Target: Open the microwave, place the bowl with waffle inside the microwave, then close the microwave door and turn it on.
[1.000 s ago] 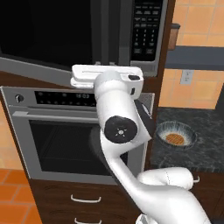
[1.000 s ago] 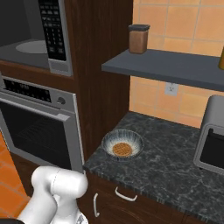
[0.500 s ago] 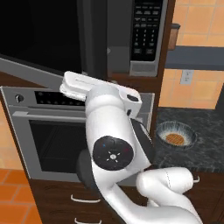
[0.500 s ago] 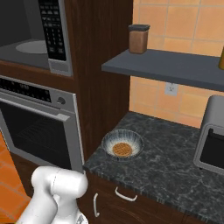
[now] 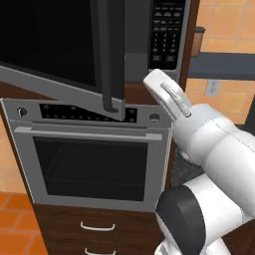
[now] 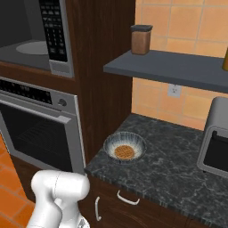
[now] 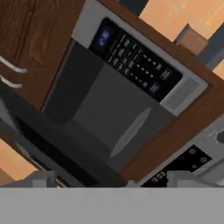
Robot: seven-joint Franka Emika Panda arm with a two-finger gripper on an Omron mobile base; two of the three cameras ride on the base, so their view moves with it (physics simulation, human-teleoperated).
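On counter: bowl [image 6: 124,147] with waffle [image 6: 124,152] | microwave door [image 5: 55,55] swung open | pincer [image 7: 114,180] fingers apart, empty

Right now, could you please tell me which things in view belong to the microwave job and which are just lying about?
For the job:
microwave, interior exposed
microwave door, swung open
bowl on the counter
waffle inside the bowl

Lying about:
oven
brown canister on the shelf
toaster oven

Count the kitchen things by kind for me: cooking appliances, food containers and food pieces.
Cooking appliances: 3 (microwave, oven, toaster oven)
Food containers: 2 (bowl, jar)
Food pieces: 1 (waffle)
Total: 6
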